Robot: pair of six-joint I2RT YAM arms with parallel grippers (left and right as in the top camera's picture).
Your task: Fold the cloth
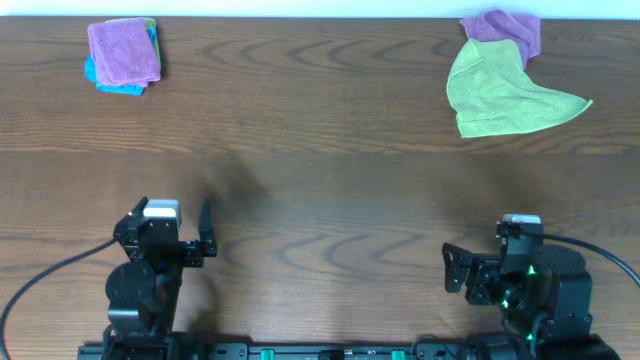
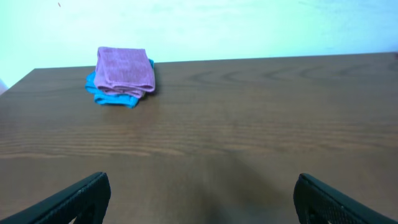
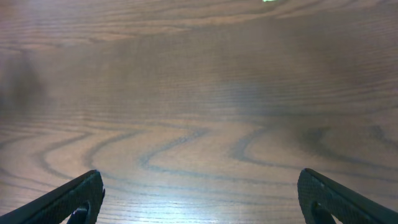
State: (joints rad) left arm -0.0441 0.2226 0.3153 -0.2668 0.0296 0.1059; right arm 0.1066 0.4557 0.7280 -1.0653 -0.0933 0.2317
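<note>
At the far left corner of the counter (image 1: pixel 320 180) sat a small stack: a lilac cloth (image 1: pixel 124 50), folded into a neat block, resting on top of a folded blue cloth (image 1: pixel 115 86) whose edges peeked out beneath it. I could not make out a tag on it from where I stood.

Nearer to me, the left pincer (image 2: pixel 202 186) hung high over bare wood, jaws spread wide and holding nothing, well apart from the stack. Further along, the right pincer (image 3: pixel 200 177) was the same: gaping wide, empty, with only wood grain beneath it.

Off at the far right corner lay a rumpled green cloth (image 1: pixel 500 95), touching a crumpled purple cloth (image 1: pixel 505 25) behind it near the back edge; which overlapped which I could not tell for certain.

To my eye the folding looked finished, the lilac cloth squared up and set on the stack, the right arm parked at the near edge, the left still moving. If so, the next move called for little beyond keeping the arms clear of it. Had the crumpled purple one been meant instead, nothing had begun. The right arm would need a long reach to the back corner, a pinch on one edge, a tug to free it from the green, then a drag to open wood to spread it flat.
</note>
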